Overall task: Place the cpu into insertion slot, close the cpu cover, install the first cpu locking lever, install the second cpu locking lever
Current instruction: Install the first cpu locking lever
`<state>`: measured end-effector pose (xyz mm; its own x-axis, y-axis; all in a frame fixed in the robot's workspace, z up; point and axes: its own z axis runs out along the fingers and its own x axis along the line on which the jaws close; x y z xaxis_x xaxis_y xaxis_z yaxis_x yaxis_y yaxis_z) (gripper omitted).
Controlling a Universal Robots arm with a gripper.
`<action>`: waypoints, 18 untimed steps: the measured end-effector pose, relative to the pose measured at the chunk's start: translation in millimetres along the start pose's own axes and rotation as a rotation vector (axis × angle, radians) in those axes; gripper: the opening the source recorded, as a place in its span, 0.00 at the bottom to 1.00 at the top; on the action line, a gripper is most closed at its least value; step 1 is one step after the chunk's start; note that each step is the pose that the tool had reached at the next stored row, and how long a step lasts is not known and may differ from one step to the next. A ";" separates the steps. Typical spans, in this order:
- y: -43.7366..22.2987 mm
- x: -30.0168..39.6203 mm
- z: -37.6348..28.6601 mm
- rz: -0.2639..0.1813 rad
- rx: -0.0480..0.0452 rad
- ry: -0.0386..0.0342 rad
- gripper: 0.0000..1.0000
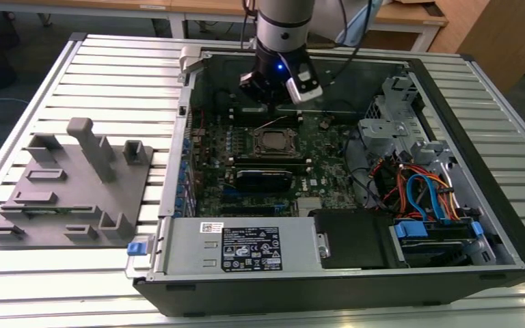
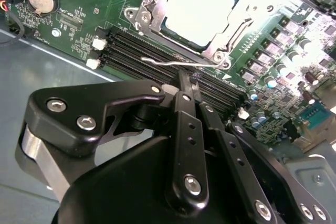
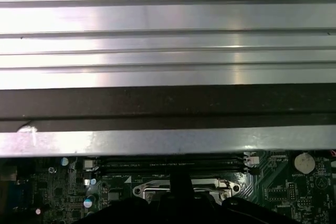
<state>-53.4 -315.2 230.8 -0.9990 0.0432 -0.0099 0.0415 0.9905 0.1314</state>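
Slatted metal table [image 1: 107, 68] carries one open computer case [image 1: 481, 171]; one cpu [image 2: 199, 6] sits in the insertion slot [image 1: 275, 143] on the green board; one cpu cover [image 2: 149, 1] lies closed around it; one gripper [image 2: 184, 76], fingers pressed together, has its tip just beside one thin wire lever [image 2: 157, 61].

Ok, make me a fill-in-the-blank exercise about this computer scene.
1. The cpu sits framed by the cpu cover on a ___ circuit board.
2. The gripper is nearest a thin wire ___.
3. The grey fixture plate lies toward the exterior view's ___ of the computer case.
Missing: green; lever; left.
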 end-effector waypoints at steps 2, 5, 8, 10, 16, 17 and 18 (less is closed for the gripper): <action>0.0 -1.0 2.1 0.000 0.0001 0.0000 0.11; 0.3 -2.7 4.2 -0.001 0.0003 0.0002 0.11; 0.4 -5.4 5.3 -0.006 0.0001 0.0009 0.11; 0.4 -7.3 5.9 -0.008 0.0000 0.0011 0.11; 0.5 -10.3 6.8 -0.008 0.0002 0.0013 0.11; 0.5 -10.7 7.1 -0.008 0.0000 0.0012 0.11; 0.5 -11.2 7.3 -0.008 0.0001 0.0012 0.11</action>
<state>-42.1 -314.2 223.7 -0.9994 0.0346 -0.0099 0.0330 0.9908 0.1312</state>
